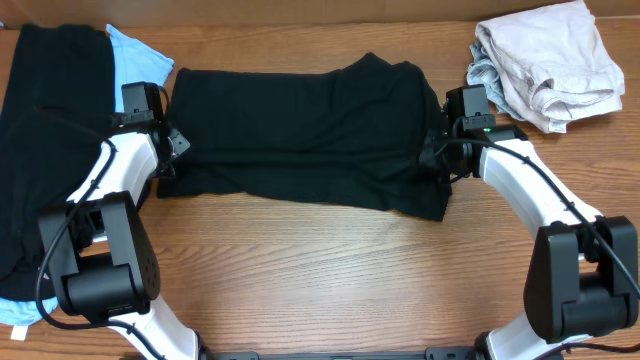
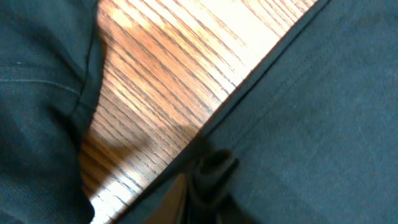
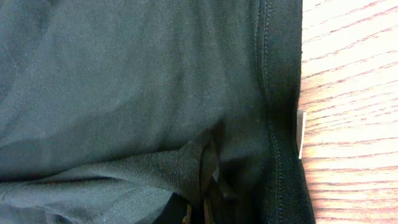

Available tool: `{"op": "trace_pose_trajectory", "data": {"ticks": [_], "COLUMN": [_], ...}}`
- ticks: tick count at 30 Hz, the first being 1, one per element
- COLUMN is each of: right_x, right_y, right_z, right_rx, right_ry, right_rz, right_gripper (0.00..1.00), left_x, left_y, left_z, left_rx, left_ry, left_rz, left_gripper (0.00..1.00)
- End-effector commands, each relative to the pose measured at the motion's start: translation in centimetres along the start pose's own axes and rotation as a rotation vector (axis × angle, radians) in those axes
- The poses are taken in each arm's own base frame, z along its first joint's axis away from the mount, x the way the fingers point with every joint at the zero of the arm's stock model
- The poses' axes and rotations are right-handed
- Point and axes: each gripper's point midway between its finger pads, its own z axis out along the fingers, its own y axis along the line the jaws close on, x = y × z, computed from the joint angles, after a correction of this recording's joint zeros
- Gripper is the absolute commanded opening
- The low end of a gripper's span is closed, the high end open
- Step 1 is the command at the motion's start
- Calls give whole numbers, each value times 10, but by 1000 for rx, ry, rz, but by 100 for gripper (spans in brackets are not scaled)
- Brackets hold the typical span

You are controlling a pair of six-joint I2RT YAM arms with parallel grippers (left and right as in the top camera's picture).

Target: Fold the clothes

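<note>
A black T-shirt (image 1: 300,130) lies folded across the middle of the wooden table. My left gripper (image 1: 172,165) is at its left edge, slightly open at the black cloth (image 2: 208,177). My right gripper (image 1: 438,160) is at its right edge, shut on a fold of the same shirt (image 3: 208,186); a hemmed edge with a small white tag (image 3: 301,134) shows beside it. More black cloth (image 1: 45,140) and a light-blue garment (image 1: 135,60) lie at the far left. A beige pile (image 1: 550,65) lies at the back right.
Bare wood table (image 1: 330,270) spans the front between the two arm bases. The black pile at the left reaches down to the front left corner, with a light-blue edge (image 1: 18,312) under it.
</note>
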Motion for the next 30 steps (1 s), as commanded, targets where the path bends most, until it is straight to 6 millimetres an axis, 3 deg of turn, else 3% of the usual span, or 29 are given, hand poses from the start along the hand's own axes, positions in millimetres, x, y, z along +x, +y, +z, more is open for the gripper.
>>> {"op": "trace_pose_trajectory", "data": {"ticks": [1,3,4,6,10,13,14,16,17,20,23,26,28,30], "right_x": [-13,-13,-13,-14,-13,-13,-10,-2,5,28,49,58,61,63], "right_y": [-3,-3,-3,-2,5,11,13,16,15,6,-4,-5,-3,1], "right_z": [-3,-4,-4,-5,-27,-64,-76,-92,-98,-105,-104,-99,-94,-92], "right_rx": [17,18,17,15,8,15,7,-5,-4,33,71,81,77,68], "right_ry": [-37,-39,-39,-40,-2,30,42,68,89,177,259,283,284,286], "right_rz": [-8,-9,-9,-9,-6,-2,-1,2,5,16,27,19,12,3], "right_gripper": [4,4,16,32,45,53,60,90,97,100,100,98,97,96], "left_x": [-7,-7,-7,-8,-7,-6,-5,-1,2,17,35,50,59,65], "left_y": [-6,-6,-6,-6,-7,2,5,12,15,27,38,46,49,51], "left_z": [-2,-2,-2,-2,-21,-56,-68,-90,-98,-112,-111,-98,-85,-71], "left_rx": [19,19,19,19,21,-22,-34,-56,-65,-101,-145,-161,-163,-158], "left_ry": [-14,-14,-15,-16,28,91,112,152,168,226,294,326,327,314], "left_rz": [3,3,3,16,113,124,127,134,137,126,102,106,106,107], "left_gripper": [31,50,74,100,100,100,100,100,100,92,80,70,55,47]}}
